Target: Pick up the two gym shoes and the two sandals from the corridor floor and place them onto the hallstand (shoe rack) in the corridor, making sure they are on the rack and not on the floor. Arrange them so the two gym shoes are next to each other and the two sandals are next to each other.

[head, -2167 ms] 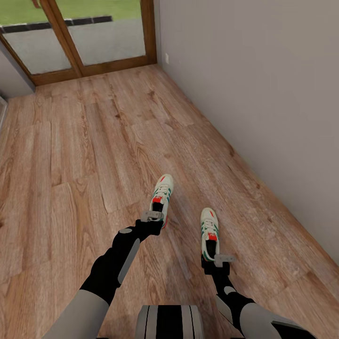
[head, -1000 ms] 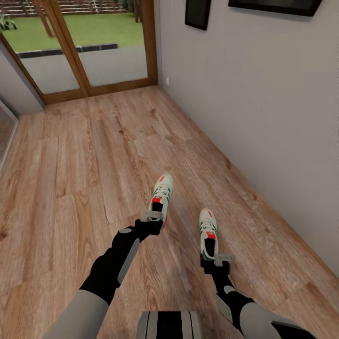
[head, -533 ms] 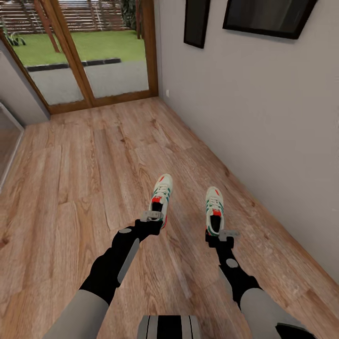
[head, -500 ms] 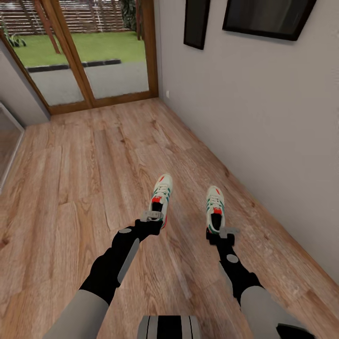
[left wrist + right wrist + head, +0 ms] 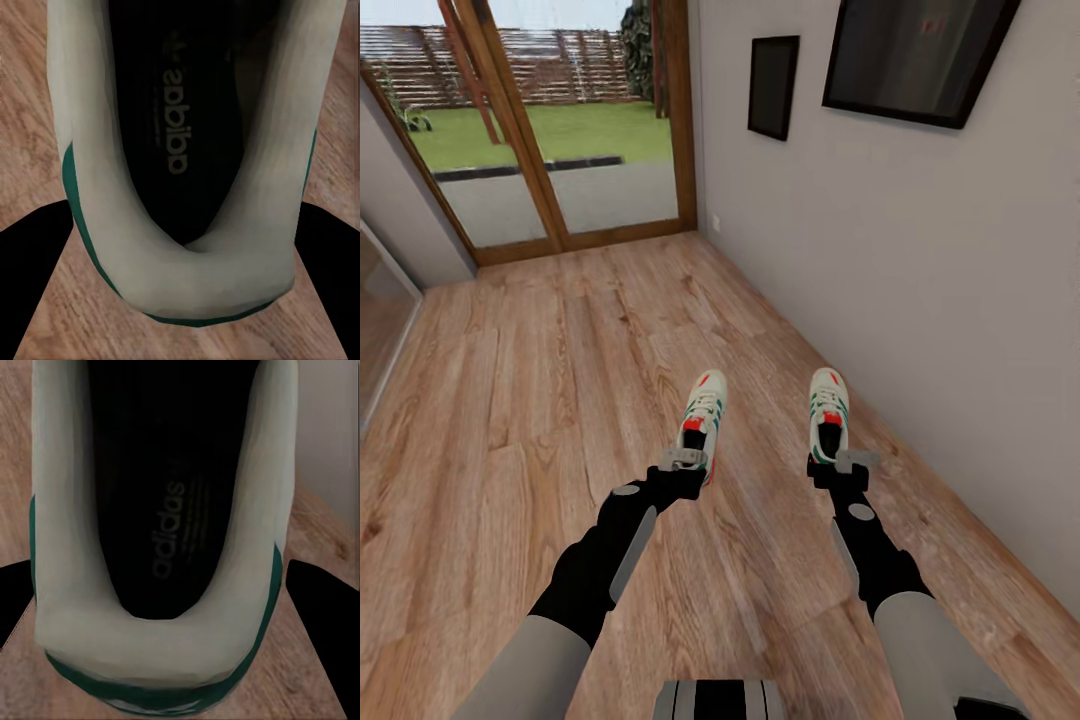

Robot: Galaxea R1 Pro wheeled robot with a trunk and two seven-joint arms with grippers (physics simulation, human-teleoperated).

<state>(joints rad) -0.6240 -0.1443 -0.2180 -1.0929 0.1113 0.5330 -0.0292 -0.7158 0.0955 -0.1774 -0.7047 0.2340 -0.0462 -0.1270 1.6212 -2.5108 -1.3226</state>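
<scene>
Each tool pinches one cream, leather-like gym shoe by its rounded heel: left tool [image 5: 685,462] the left gym shoe [image 5: 703,415], right tool [image 5: 844,462] the right gym shoe [image 5: 827,417], above the wood-grain corridor floor [image 5: 540,400].

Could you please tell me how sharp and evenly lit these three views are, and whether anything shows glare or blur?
Head view: soft, even light, sharp enough, faint shadows; the large wall frame shows a dull reflection, no strong glare. Left wrist view: the gym shoe's heel is very close and smeared, though the insole lettering reads. Right wrist view: the other shoe's heel is similarly soft, its interior dark.
</scene>
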